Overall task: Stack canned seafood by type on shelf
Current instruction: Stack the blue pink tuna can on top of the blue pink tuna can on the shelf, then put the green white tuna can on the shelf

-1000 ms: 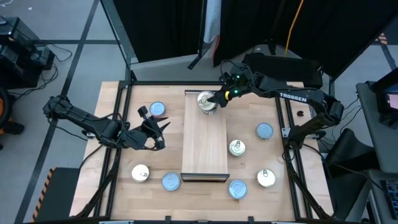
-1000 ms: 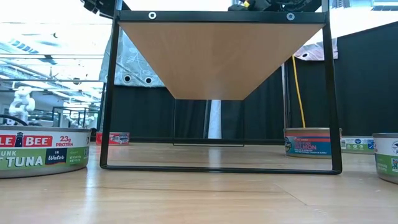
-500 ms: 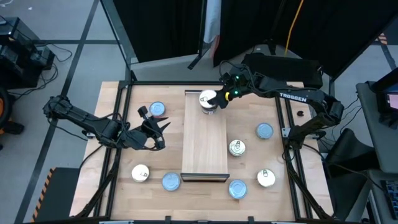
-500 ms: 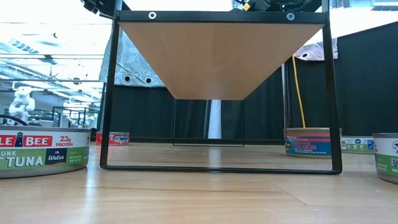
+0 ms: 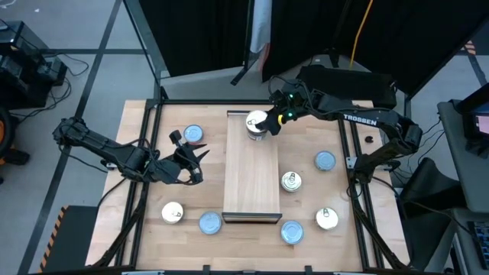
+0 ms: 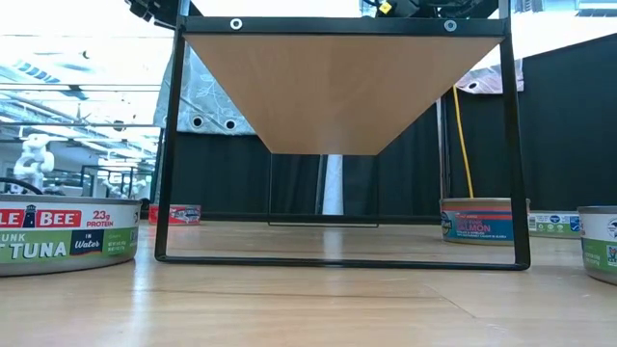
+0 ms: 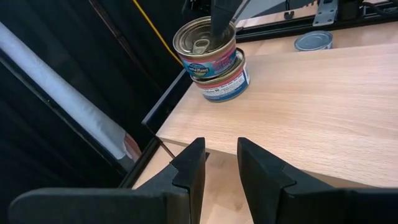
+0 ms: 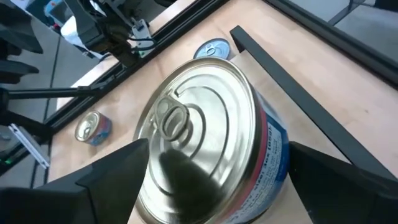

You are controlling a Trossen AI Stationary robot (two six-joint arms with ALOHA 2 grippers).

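Right hand (image 5: 267,124) now spread wide around top silver tin (image 7: 204,47), released askew onto matching tin at far end of shelf (image 5: 252,183). One pair stacked; other tins remain on bench (image 5: 153,229). Left hand (image 7: 217,163) nearly closed, empty, near shelf's left edge.

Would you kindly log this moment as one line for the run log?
right end effector: open around top can of two-can stack, shelf far end | left end effector: idle, empty, left of shelf
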